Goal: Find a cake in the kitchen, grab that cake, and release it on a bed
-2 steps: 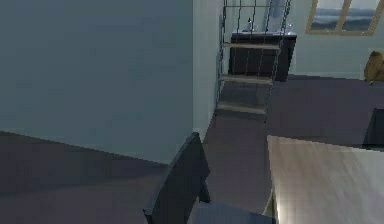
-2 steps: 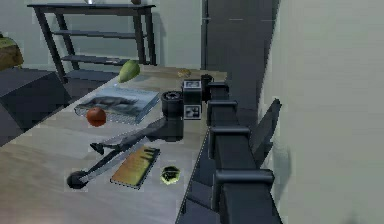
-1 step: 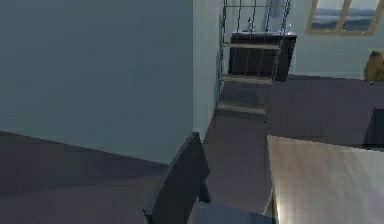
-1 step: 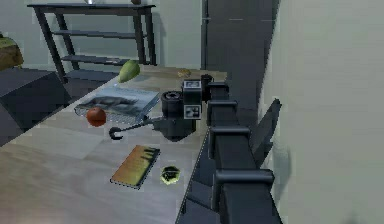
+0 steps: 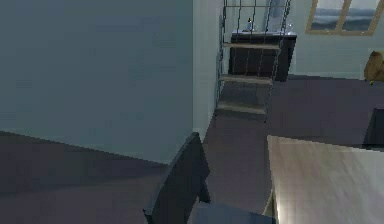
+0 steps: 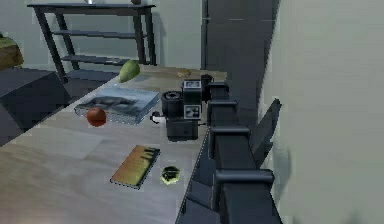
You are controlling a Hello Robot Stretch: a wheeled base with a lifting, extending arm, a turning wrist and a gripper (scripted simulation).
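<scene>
At the arm side view's middle we see the pincer (image 6: 159, 116), at the far end of the dark arm (image 6: 228, 150) and just left of the white marker squares (image 6: 190, 93). The table top and a flat stack lie behind its fingers, so we cannot tell whether it holds anything. We cannot tell its state either.

The wooden table (image 6: 60, 160) runs under and around it.
- **9 o'clock, near:** a flat stack of printed sheets (image 6: 122, 100), like a newspaper or magazine.
- **9 o'clock, farther out:** a red round fruit (image 6: 96, 117), apple-like, at the stack's near left edge.
- **11 o'clock, past the stack:** a yellow-green pear-shaped thing (image 6: 129, 71).
- **7 o'clock:** a flat oblong thing (image 6: 136, 166) with an orange edge, maybe a book.
- **6 o'clock, just beside the oblong thing:** a small dark round thing (image 6: 171, 176) with a yellow spot, too small to name.
- **11 o'clock, well beyond the table:** a dark shelf unit (image 6: 95, 35) against the far wall.
- **3 o'clock:** a pale wall (image 6: 330, 100).

We cannot tell where the cake is.

In the forward view, by the picture's clock:
- **6 o'clock:** a dark chair back (image 5: 185, 185).
- **4 o'clock:** a wooden table corner (image 5: 325, 185).
- **9 to 10 o'clock:** a blue-grey wall (image 5: 100, 80).
- **1 o'clock:** a light shelf rack (image 5: 250, 70), with a dark cabinet (image 5: 282, 55) just behind it.
- **2 o'clock, at the top edge:** a window (image 5: 345, 14).
</scene>
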